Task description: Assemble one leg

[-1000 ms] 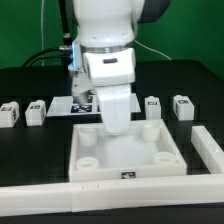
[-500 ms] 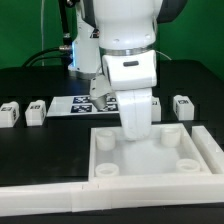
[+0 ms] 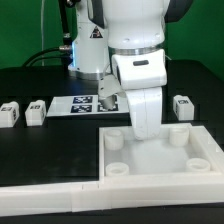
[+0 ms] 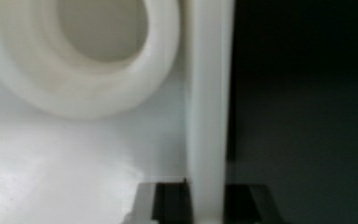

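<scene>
A plain green wall (image 3: 25, 25) closes off the scene behind the marker board (image 3: 72, 104). The marker board lies flat on a matte black surface (image 3: 40, 150) that spreads out around it. The light is soft and even. A thin dark cable (image 3: 45, 57) runs through the air behind the marker board.

Tray (image 3: 155, 160) on worktop (image 3: 40, 145), toward exterior view's right. Marker board (image 3: 80, 104) behind it. Outer leg (image 3: 10, 113) and inner leg (image 3: 36, 110) side by side at far left. Third leg (image 3: 182, 105) at right, behind tray.
</scene>
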